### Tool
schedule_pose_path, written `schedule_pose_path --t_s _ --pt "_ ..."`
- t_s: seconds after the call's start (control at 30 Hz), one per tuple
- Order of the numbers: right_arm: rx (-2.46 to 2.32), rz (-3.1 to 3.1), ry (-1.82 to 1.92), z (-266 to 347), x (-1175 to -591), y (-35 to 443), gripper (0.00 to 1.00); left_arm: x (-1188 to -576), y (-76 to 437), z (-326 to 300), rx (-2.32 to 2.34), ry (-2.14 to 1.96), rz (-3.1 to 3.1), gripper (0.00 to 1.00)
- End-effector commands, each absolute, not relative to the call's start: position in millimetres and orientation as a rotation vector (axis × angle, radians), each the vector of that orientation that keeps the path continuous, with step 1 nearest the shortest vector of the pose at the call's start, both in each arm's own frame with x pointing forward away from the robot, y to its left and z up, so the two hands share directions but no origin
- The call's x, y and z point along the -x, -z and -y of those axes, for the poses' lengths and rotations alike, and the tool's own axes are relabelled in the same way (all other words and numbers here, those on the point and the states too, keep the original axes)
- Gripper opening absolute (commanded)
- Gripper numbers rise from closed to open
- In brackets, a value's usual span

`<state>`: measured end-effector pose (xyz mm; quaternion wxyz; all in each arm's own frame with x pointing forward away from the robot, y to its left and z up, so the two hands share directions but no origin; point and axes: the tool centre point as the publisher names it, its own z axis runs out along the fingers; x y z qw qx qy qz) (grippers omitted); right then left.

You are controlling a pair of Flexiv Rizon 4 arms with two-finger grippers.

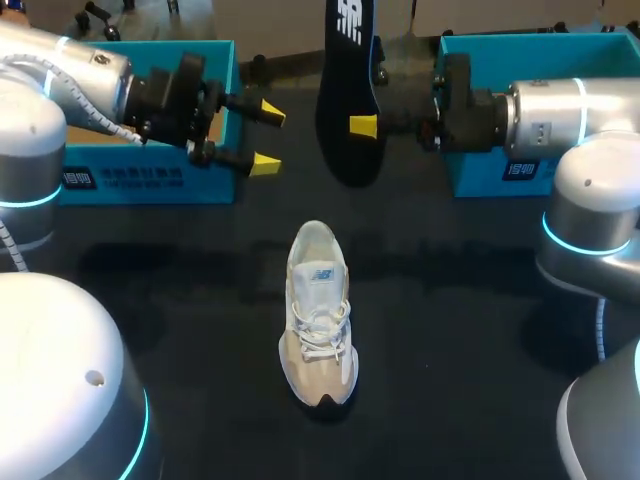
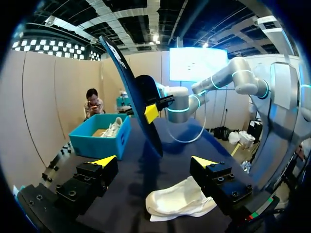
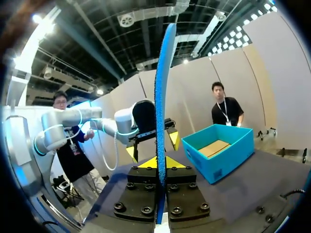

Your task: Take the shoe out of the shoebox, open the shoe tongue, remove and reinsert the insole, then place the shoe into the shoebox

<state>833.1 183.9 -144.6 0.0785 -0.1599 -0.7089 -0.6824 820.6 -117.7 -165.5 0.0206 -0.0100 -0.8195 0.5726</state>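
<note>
Head view, shoe (image 1: 320,312): one pale sneaker lies flat on the black table (image 1: 450,300), outside both boxes, laces up.
Head view, insole (image 1: 347,100): one dark insole hangs upright above the table, well clear of the shoe.
Head view, right gripper (image 1: 362,126): its fingers are pinched on the insole's lower half.
Head view, left gripper (image 1: 264,137): its fingers are spread wide with nothing between them, just beside the insole.
Head view, boxes: two teal ones, the left shoebox (image 1: 150,185) and the right shoebox (image 1: 480,172).
Left wrist view, shoe: it lies under the open fingers, untouched.
Left wrist view, right shoebox: what looks like a second shoe (image 2: 112,127) lies inside.
Right wrist view, insole: seen edge-on, it is clamped between the right gripper's two yellow tips.
Right wrist view, left shoebox: only brown card shows inside.
Progress: the shoe is out and the insole removed, so the tongue has presumably been opened.
Left to do: reinsert the insole and return the shoe to a shoebox.
</note>
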Motion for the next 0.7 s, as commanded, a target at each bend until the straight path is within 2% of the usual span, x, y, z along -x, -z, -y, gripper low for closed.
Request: schedule_pose_path --t_s 0.03,0.3,0.7 --pt "0.483 2.125 2.041 -185.6 -833.1 144.4 0.00 -823.0 167.2 113.4 0.021 -1.766 2.542 1.00" --pt "0.483 2.125 2.041 -185.6 -833.1 144.4 0.00 -820.2 182.0 105.8 -0.077 -1.715 2.579 1.00" --pt "0.491 2.115 2.026 -195.8 -830.7 168.7 0.00 -808.5 201.3 90.2 -0.119 -1.505 2.671 1.00"
